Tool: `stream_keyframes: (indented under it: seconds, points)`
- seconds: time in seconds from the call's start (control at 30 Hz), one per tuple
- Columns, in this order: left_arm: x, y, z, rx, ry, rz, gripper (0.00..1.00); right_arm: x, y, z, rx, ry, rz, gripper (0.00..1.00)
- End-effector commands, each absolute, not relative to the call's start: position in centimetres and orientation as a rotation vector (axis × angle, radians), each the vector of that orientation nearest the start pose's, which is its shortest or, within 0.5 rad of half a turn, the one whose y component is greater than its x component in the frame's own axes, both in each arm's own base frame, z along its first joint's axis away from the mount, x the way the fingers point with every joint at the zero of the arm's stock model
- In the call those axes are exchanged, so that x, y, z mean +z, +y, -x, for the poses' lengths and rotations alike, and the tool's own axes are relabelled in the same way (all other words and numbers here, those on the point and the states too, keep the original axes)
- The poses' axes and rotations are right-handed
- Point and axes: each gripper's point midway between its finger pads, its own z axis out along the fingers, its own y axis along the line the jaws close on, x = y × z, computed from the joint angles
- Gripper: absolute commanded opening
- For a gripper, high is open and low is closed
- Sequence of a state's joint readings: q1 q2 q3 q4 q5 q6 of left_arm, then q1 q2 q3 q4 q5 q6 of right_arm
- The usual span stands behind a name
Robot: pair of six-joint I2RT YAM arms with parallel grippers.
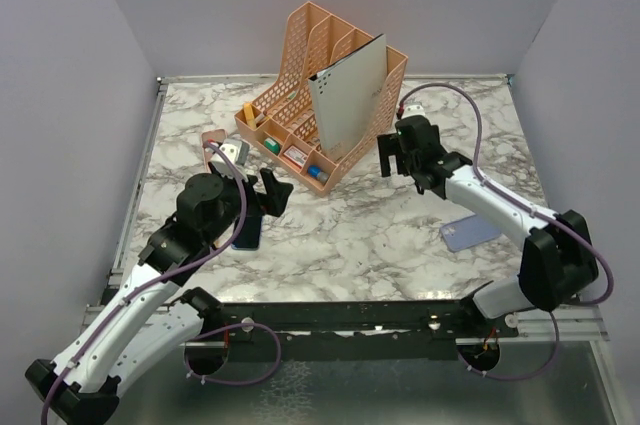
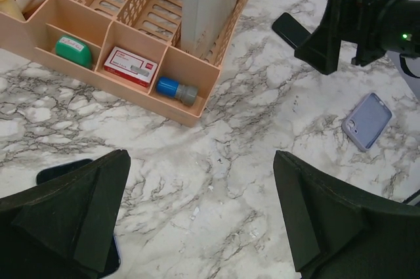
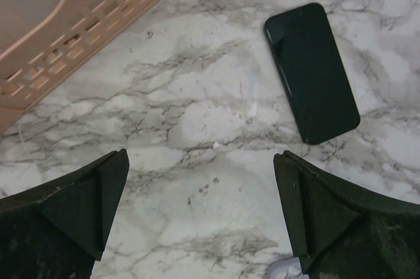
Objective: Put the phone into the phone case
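Observation:
A black phone [image 3: 312, 72] lies flat on the marble table [image 1: 350, 235], just ahead and to the right of my right gripper [image 3: 200, 213]; it also shows in the left wrist view [image 2: 292, 29]. The lavender phone case [image 1: 470, 233] lies by the right forearm, camera cutout showing [image 2: 367, 121]. My right gripper [image 1: 397, 160] is open and empty above bare table. A second dark phone [image 1: 247, 232] lies beside and partly under my left gripper [image 1: 272, 193], its corner showing [image 2: 65, 166]. My left gripper [image 2: 200, 213] is open and empty.
A peach desk organizer [image 1: 320, 115] stands at the back centre with a grey board [image 1: 350, 95] upright in it; its front bins hold a green item [image 2: 73, 51], a red-and-white box [image 2: 130, 65] and a blue-capped tube [image 2: 176, 90]. A pinkish flat object [image 1: 212, 137] lies at its left.

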State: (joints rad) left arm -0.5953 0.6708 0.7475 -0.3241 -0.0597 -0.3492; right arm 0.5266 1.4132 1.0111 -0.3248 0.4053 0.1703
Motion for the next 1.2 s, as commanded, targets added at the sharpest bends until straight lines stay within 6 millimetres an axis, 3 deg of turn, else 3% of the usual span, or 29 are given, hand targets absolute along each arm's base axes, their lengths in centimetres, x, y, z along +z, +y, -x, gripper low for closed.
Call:
stream_keyframes:
  seconds: [0.0, 0.13, 0.37, 0.47, 0.7, 0.87, 1.0, 1.17]
  points:
    - [25.9, -16.0, -23.2, -0.600, 1.837, -0.192, 0.99, 14.3, 13.1, -39.4, -0.129, 2.217, 0.294, 1.00]
    - [26.2, -16.0, -23.0, -0.609, 1.827, -0.193, 0.99, 12.0, 11.1, -41.1, -0.148, 2.298, 0.277, 1.00]
    - [26.5, -15.9, -22.8, -0.619, 1.814, -0.190, 0.99, 10.1, 7.4, -43.5, -0.184, 2.365, 0.237, 1.00]
    - [26.5, -15.9, -22.7, -0.622, 1.813, -0.192, 0.99, 9.5, 5.4, -43.5, -0.198, 2.420, 0.127, 1.00]
    - [26.6, -15.9, -22.7, -0.621, 1.811, -0.191, 0.99, 8.4, 1.6, -40.8, -0.284, 2.520, -0.127, 0.99]
    - [26.5, -16.0, -22.8, -0.621, 1.813, -0.193, 0.99, 7.8, -1.1, -38.8, -0.325, 2.495, -0.548, 0.89]
    - [26.4, -16.0, -22.7, -0.624, 1.814, -0.194, 0.99, 8.0, -1.5, -37.1, -0.353, 2.501, -0.591, 0.80]
    - [26.6, -16.0, -22.7, -0.627, 1.808, -0.193, 0.99, 8.3, -0.6, -33.6, -0.228, 2.418, -0.909, 0.78]
